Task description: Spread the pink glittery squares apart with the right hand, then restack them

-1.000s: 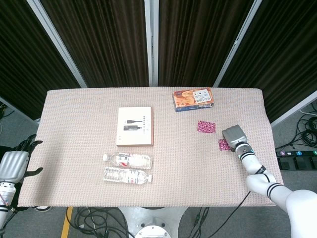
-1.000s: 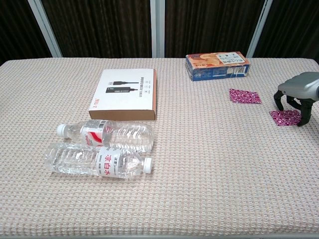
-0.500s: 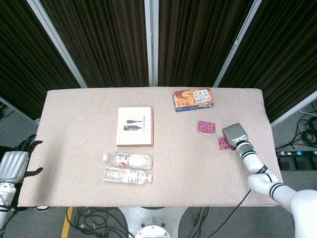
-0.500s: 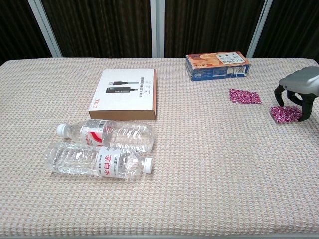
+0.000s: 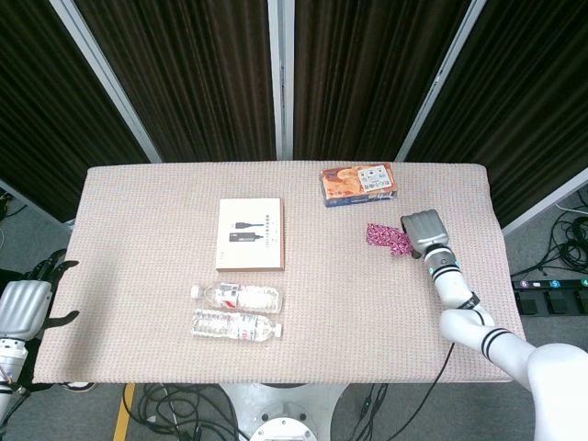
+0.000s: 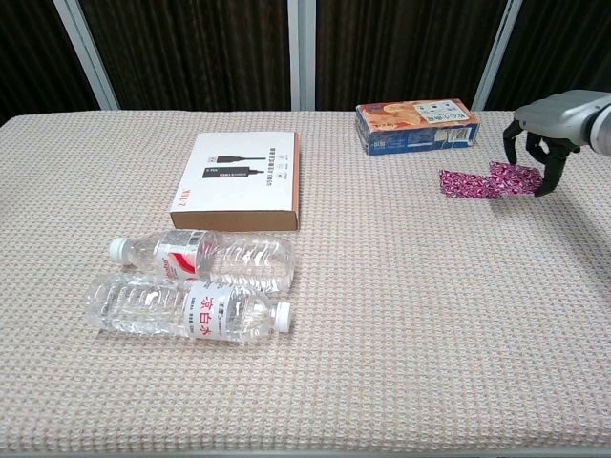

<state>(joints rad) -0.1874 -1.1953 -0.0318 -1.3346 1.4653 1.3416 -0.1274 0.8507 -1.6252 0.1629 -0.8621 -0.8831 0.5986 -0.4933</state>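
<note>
The grey right hand (image 6: 537, 156) pinches a thin, flat pink glittery square (image 6: 513, 176) between dark curled fingertips (image 6: 546, 181), holding it just above the right edge of the second pink glittery square (image 6: 465, 183), which lies flat on the worktop (image 6: 382, 315) in front of the orange-and-blue cardboard snack box (image 6: 416, 125). The held piece looks light and flimsy; let go off-centre or tilted, it could land skewed, or drag the lower square across the coarse woven beige cloth. The left hand (image 5: 25, 303) hangs empty, fingers apart, off the worktop's left side.
</note>
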